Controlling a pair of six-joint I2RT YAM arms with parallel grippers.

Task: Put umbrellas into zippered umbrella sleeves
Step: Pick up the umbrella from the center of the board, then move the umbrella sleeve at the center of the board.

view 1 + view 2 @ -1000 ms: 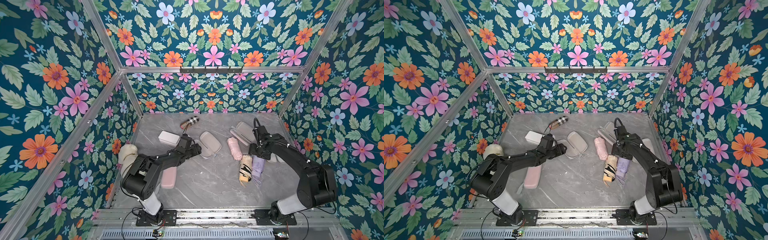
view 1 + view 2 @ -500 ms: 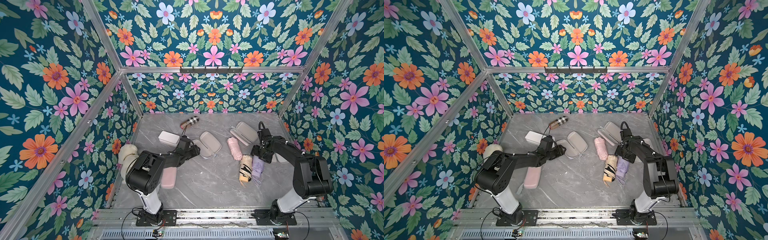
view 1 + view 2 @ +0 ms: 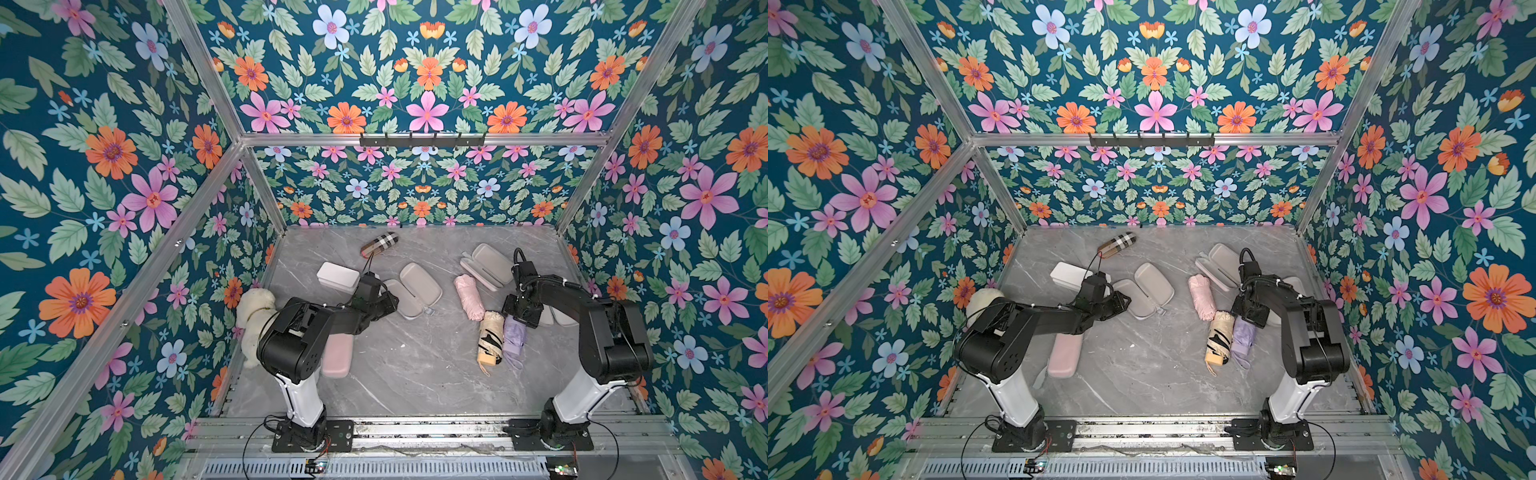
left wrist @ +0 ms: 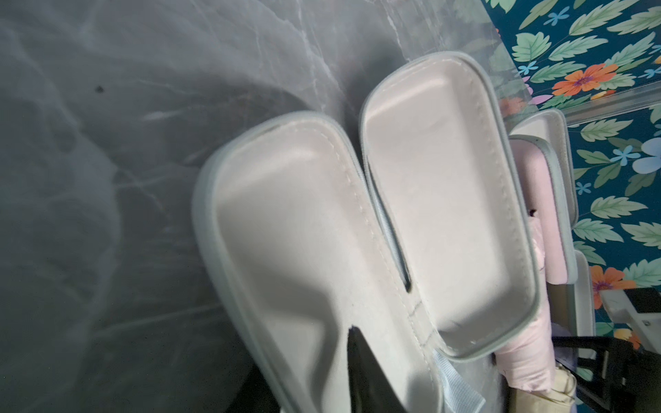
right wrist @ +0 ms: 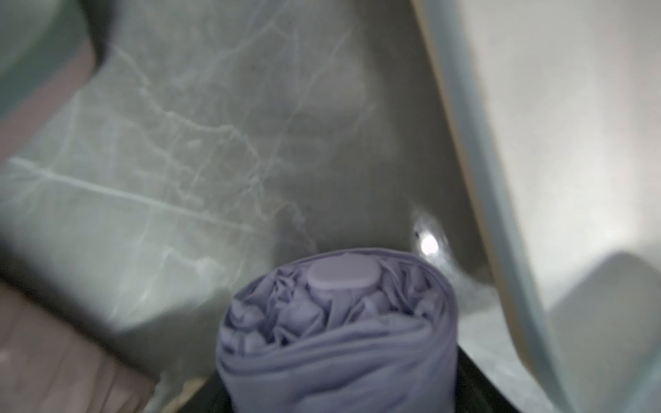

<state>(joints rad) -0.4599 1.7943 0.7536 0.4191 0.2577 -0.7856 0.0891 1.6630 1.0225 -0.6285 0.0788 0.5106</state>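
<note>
An open umbrella sleeve [image 3: 420,283] [image 4: 304,232] lies mid-table with its grey-beige inside facing up. My left gripper [image 3: 386,305] [image 4: 300,361] straddles the near wall, one finger [image 4: 361,368] inside and one outside, closing on it. My right gripper [image 3: 519,318] [image 5: 341,386] is closing on the far end of the lavender umbrella [image 3: 514,340] [image 5: 336,321], which lies beside the cream umbrella [image 3: 489,338]. A pink umbrella [image 3: 468,297] lies just behind them. A second open sleeve [image 3: 486,266] sits at the back right, and a shut pink sleeve [image 3: 337,355] lies under my left arm.
A white box [image 3: 337,276], a tan plaid roll [image 3: 379,245] and a white plush toy [image 3: 255,316] sit at the back left. Another open sleeve [image 5: 572,143] lies close beside my right gripper, mostly hidden under the arm in both top views. Floral walls enclose the table.
My left jaws are closing onto the open sleeve's wall. My right gripper has come forward and down over the lavender umbrella's end, its jaws narrowing around it.
</note>
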